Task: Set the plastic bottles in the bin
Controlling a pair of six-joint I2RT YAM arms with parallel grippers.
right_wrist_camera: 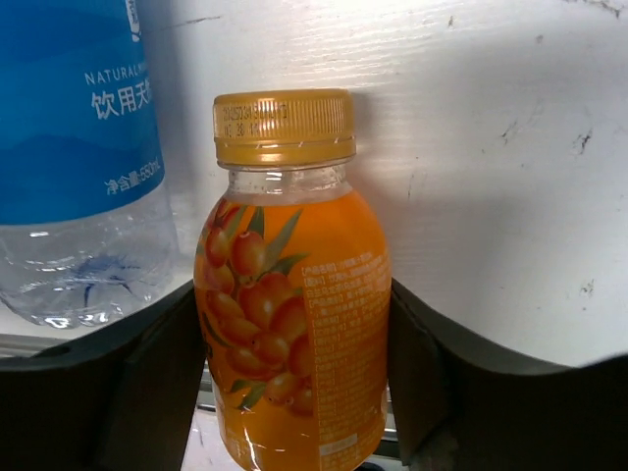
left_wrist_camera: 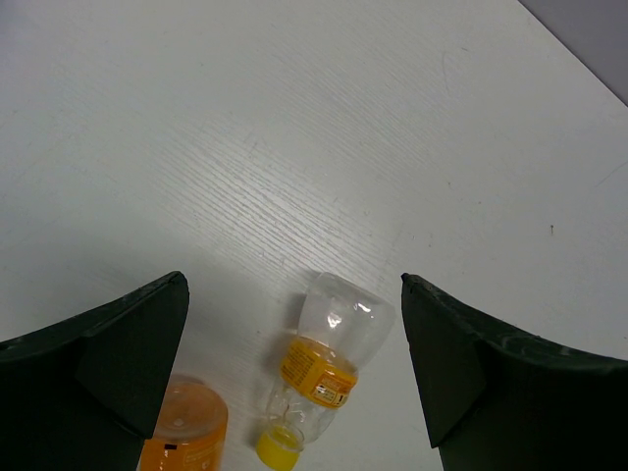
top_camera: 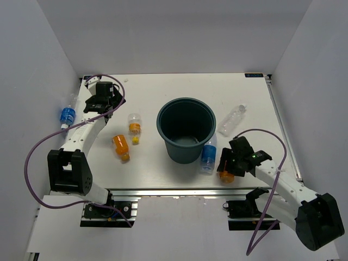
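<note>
Step in hand: pick-up. Right gripper (right_wrist_camera: 291,334) pinches juice bottle (right_wrist_camera: 289,245), just right of bin (top_camera: 185,152) — next, lift it over the rim. Left gripper (left_wrist_camera: 294,285) spread wide, far left of bin.

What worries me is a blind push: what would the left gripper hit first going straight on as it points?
Probably the bare table top, beyond the clear orange-labelled bottle seen between the open left gripper's fingers; depth is unclear, so it might reach the bottle first.
</note>
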